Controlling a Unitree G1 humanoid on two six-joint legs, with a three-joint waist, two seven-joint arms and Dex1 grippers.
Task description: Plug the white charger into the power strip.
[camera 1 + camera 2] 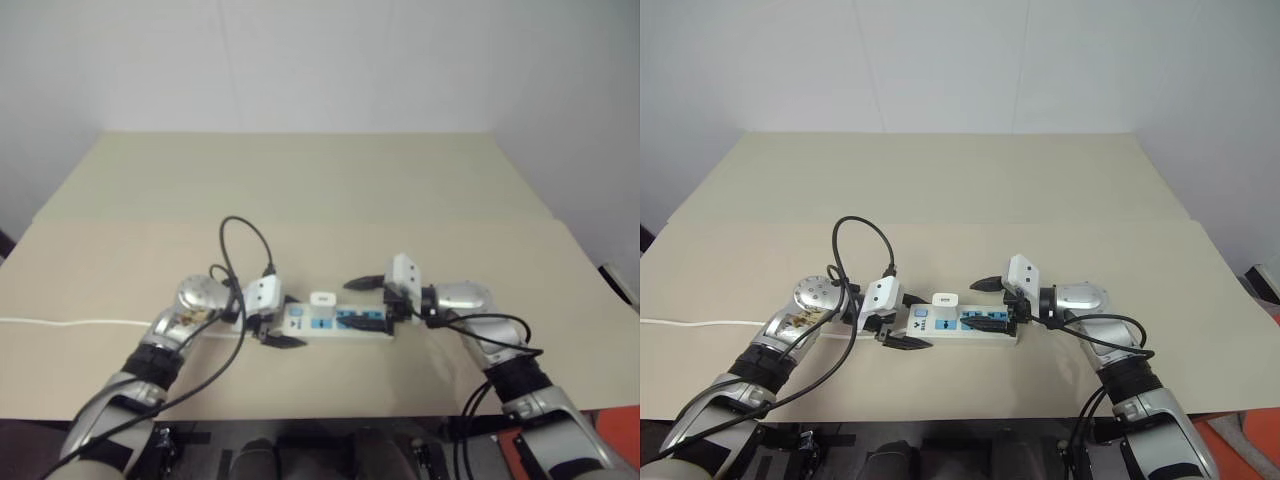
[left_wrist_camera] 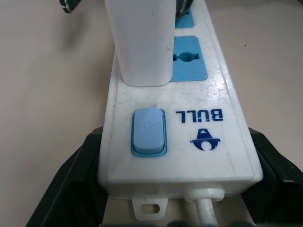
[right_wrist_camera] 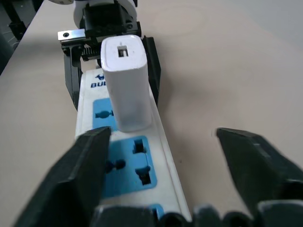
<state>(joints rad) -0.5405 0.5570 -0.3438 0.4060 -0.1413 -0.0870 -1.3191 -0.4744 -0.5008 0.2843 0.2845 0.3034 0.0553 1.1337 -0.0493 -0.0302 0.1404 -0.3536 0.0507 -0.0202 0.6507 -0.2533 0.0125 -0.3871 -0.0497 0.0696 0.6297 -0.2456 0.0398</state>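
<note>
White charger (image 3: 124, 85) upright in power strip (image 3: 128, 161)

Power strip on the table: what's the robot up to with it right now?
The white charger stands upright, plugged into the power strip at the socket nearest its switch. The left gripper is clamped on the strip's switch end, holding it on the table. The right gripper is open over the strip, holding nothing.
</note>
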